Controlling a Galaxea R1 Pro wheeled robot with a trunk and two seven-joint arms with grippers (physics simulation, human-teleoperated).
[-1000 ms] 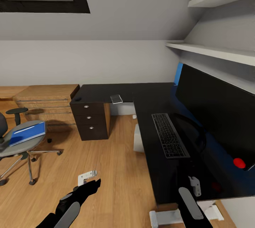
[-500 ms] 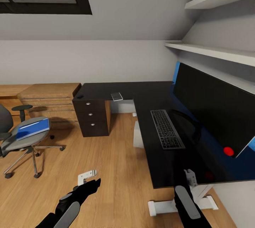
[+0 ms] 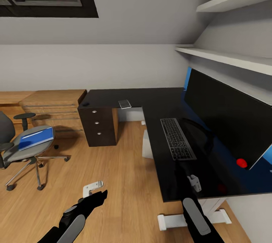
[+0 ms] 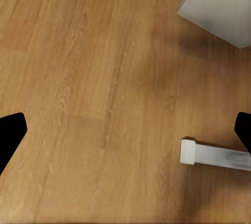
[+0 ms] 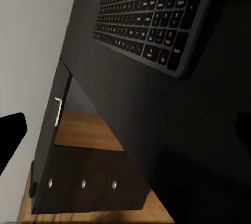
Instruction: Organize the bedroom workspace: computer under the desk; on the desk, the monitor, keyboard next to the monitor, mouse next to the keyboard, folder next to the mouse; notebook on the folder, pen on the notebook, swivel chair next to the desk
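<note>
The black desk (image 3: 158, 101) carries the monitor (image 3: 226, 116) at the right, with the keyboard (image 3: 177, 139) in front of it. The mouse (image 3: 86, 103) lies on the desk's far left corner. The notebook (image 3: 124, 103) rests near the inner corner; the pen is too small to make out. The blue folder (image 3: 36, 138) lies on the swivel chair (image 3: 22, 152) at the left. The white computer (image 3: 147, 145) (image 4: 219, 4) stands under the desk. My left gripper (image 3: 99, 194) (image 4: 125, 135) hangs open over the floor. My right gripper (image 3: 189, 175) (image 5: 125, 130) is open just above the desk's near edge, short of the keyboard (image 5: 151, 20).
A light wood dresser (image 3: 51, 109) stands against the back wall left of the desk drawers (image 3: 97, 126). White desk feet (image 3: 172, 221) (image 4: 214, 157) rest on the wood floor near my arms. Wall shelves (image 3: 226, 58) run above the monitor. Open floor lies between chair and desk.
The camera has pulled back and shifted, so the whole scene sits further away. My right gripper has moved forward and left over the desk edge toward the keyboard. The left arm holds its pose.
</note>
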